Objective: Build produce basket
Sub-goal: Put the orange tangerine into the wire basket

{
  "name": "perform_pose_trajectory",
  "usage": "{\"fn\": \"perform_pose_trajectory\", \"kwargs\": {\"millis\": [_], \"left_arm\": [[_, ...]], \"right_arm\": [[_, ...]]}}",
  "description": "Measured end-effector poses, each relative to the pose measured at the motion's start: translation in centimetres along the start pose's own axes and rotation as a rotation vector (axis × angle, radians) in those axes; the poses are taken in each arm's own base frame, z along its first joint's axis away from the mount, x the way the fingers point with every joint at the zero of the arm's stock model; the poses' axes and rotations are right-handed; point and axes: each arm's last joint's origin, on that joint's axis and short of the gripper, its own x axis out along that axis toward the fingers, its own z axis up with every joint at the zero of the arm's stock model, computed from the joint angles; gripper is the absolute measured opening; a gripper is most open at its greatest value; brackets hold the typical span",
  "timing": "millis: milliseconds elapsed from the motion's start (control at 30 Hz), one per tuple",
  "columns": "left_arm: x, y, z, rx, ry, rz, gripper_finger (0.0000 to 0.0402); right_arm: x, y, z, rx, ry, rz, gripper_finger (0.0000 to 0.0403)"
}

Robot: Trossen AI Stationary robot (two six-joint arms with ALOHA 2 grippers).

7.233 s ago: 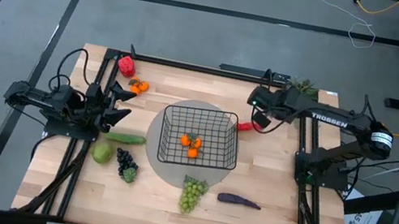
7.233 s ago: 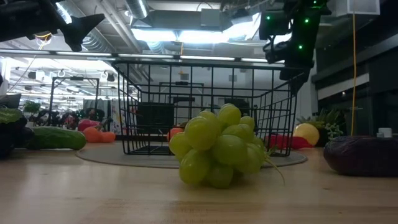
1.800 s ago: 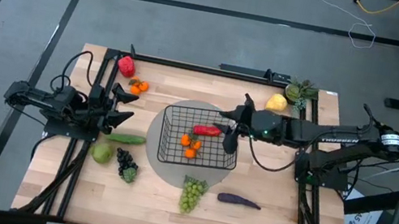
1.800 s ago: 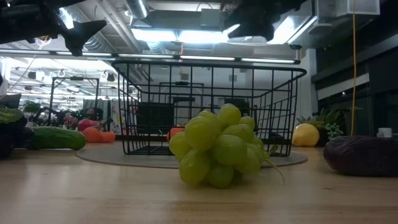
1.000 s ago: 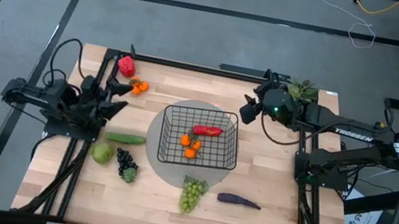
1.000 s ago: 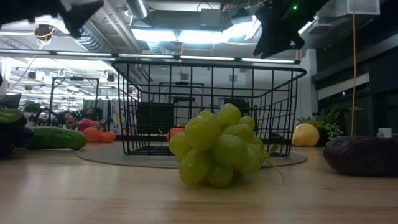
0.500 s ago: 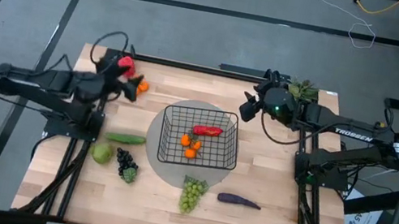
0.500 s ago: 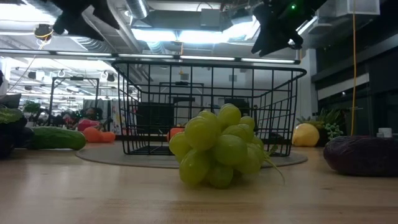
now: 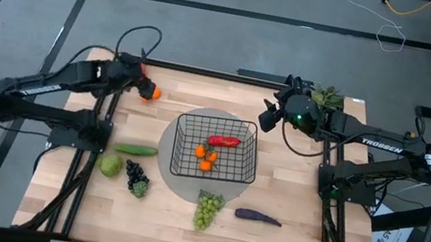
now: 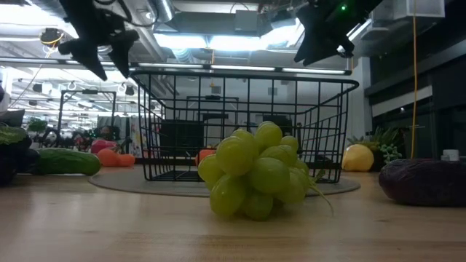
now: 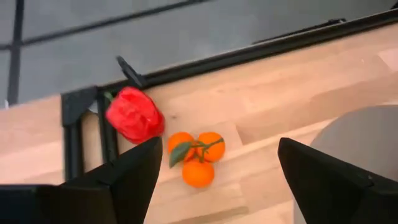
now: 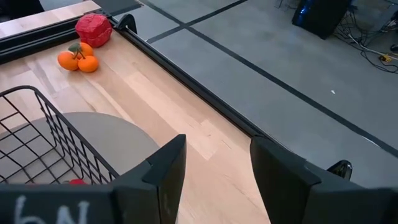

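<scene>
The left gripper (image 11: pixel 214 177), fingers spread wide and holding nothing, is hovering above the oranges (image 11: pixel 197 155) and red pepper (image 11: pixel 134 116), far-left of the basket (image 9: pixel 215 148). The right gripper (image 12: pixel 214 165), parted and empty, is hanging beyond the basket's far-right corner.

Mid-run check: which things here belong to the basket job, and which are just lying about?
Job:
basket, chili and oranges inside; red pepper, orange cluster, cucumber, green apple, purple grapes, green grapes, eggplant, pear.

Lying about:
grey mat, leafy plant.
</scene>
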Motion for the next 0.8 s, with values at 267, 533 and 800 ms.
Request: {"fn": "perform_pose_trajectory", "kwargs": {"millis": [267,533,800], "left_arm": [[2.4,-1.2,0.4,0.013,0.074,-0.026,0.0315],[5.7,-1.9,0.5,0.040,0.142,0.053,0.0315],[9.0,-1.5,0.5,0.009,0.248,0.104,0.0315]], "right_arm": [[0.0,0.0,0.0,-0.006,0.002,0.000,0.0178],[0.0,0.0,-0.1,-0.013,0.014,-0.002,0.0178],[0.0,-0.2,-0.6,-0.029,0.055,-0.013,0.0178]]}}
